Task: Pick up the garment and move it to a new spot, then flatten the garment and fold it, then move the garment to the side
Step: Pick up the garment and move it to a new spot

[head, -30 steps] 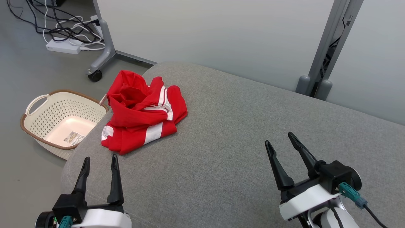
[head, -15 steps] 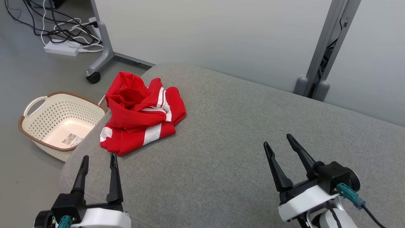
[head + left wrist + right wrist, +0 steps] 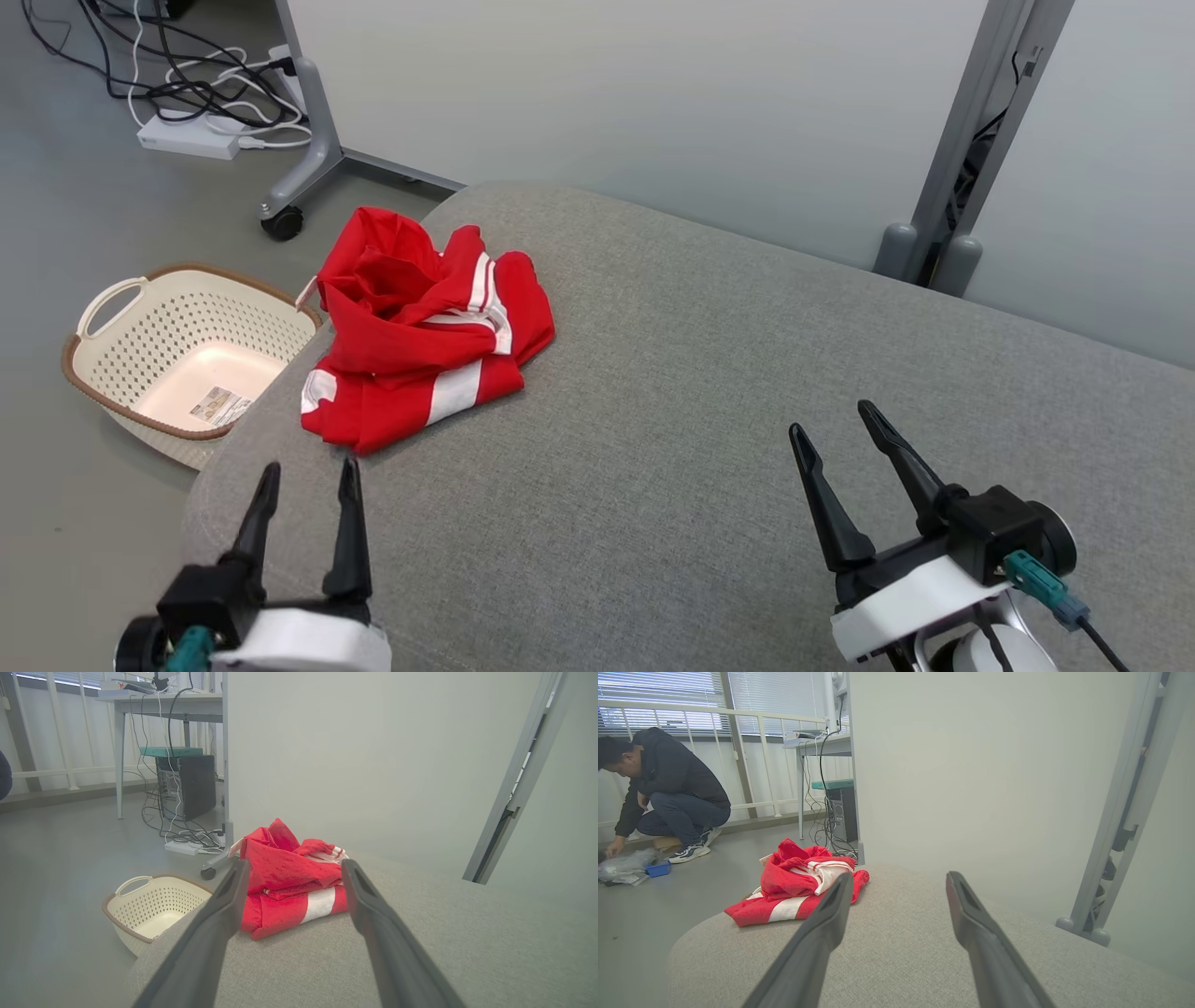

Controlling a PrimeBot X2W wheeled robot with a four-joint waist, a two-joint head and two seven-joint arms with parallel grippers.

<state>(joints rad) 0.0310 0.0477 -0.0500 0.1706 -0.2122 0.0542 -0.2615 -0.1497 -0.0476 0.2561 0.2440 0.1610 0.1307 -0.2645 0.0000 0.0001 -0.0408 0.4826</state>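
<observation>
The garment (image 3: 425,331) lies crumpled just ahead of the spread, empty left gripper (image 3: 310,481), well apart from the equally spread right gripper (image 3: 833,420).

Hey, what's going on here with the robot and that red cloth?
A two-armed robot faces a crumpled red garment lying at the left end of a grey padded surface. Nothing is picked up yet: the left gripper hovers open just short of the garment, and the right gripper is open over bare padding farther right. A white basket sits on the floor beside the surface, and a person crouches in the background.
</observation>
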